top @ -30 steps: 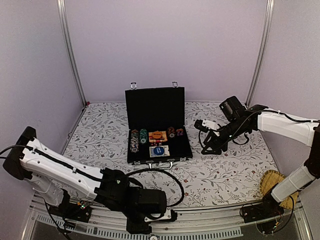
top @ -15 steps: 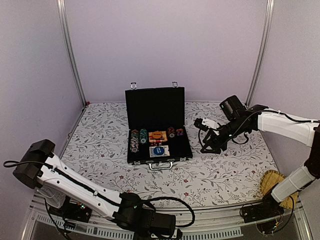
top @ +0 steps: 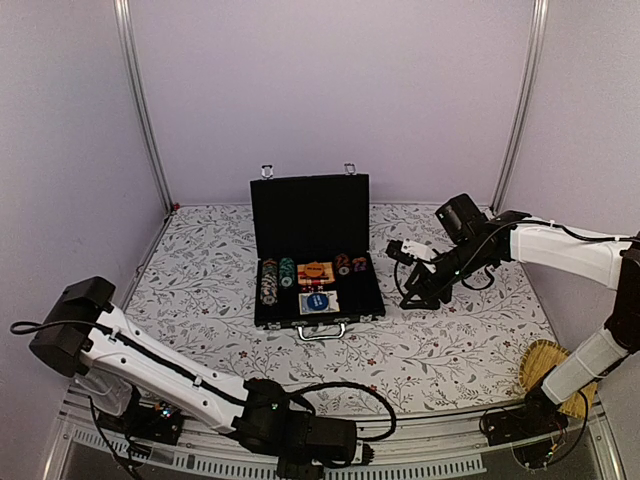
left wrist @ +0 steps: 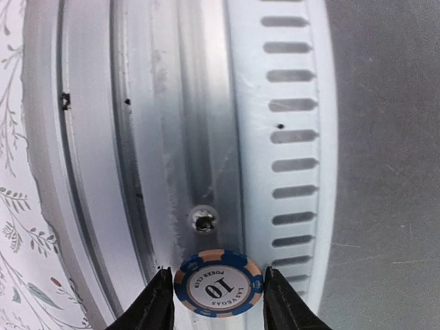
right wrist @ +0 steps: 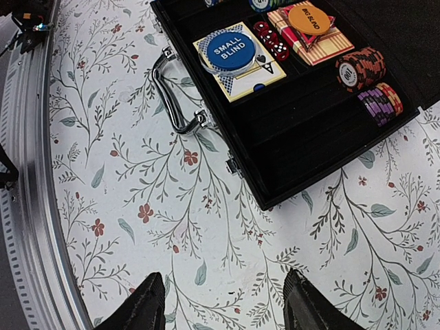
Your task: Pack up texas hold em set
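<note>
1. Left gripper: positioned low over the ribbed aluminium rail at the near edge of the table. In the left wrist view its two black fingers bracket a round blue-and-peach poker chip marked "10". Each finger touches the chip rim on its own side, so the jaws are closed on the chip. The chip's face is turned toward the wrist camera, directly below a small screw head in the rail.

2. Black hinged briefcase: open at the centre of the floral tablecloth, lid upright, silver handle toward the arms. It is well apart from the left gripper and the chip.

3. Right gripper: hovering just beside the right side of the briefcase. Its fingers are spread wide with only tablecloth between them; nothing is held. In the right wrist view, the near right corner of the case lies ahead of the fingers.

4. Visible case contents:
- blue "SMALL BLIND" disc
- red dice
- orange "BIG BLIND" disc
- stacked chips
</note>
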Robot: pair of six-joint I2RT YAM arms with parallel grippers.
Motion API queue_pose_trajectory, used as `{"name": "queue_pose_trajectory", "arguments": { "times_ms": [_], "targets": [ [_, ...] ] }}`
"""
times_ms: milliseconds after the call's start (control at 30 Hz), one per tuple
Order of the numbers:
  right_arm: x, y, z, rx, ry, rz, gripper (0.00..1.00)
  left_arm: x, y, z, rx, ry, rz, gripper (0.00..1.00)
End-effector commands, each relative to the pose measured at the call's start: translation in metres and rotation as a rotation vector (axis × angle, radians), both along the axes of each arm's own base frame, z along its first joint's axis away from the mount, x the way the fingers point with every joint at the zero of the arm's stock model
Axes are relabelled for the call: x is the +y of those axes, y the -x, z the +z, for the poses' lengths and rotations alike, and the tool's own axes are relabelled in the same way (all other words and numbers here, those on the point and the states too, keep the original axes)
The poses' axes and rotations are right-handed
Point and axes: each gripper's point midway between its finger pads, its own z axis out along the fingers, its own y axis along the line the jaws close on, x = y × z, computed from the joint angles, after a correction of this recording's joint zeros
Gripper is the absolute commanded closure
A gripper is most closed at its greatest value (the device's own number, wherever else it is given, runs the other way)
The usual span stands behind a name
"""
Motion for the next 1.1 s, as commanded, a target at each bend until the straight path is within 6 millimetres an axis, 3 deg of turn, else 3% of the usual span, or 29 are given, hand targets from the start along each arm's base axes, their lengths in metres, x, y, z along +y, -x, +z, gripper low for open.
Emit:
{"name": "queue_pose_trajectory", "arguments": {
  "times_ms": [0,200,467,800,933,1067],
  "targets": [
    [0.003,0.001,-0.001,0.016,-0.012,0.005,0.40,0.010,-0.022,-0.019,-0.019,-0.052,0.039,0.56],
    [0.002,0.002,-0.003,0.026,-0.011,0.006,0.40,0.019,-0.015,-0.026,0.061,-0.081,0.043,0.51],
    [0.003,0.003,-0.004,0.036,-0.014,0.011,0.40,0.023,-0.029,-0.026,0.049,-0.093,0.080,0.46],
    [0.004,0.004,-0.007,0.054,-0.010,0.013,0.40,0.033,-0.036,-0.032,0.058,-0.137,0.094,0.54],
    [0.004,0.004,-0.006,0.055,-0.011,0.014,0.40,0.031,-0.048,-0.021,0.035,-0.113,0.116,0.63],
    [0.004,0.004,-0.005,0.051,-0.009,0.013,0.40,0.029,-0.078,0.005,-0.015,-0.050,0.182,0.66]
  ]
}}
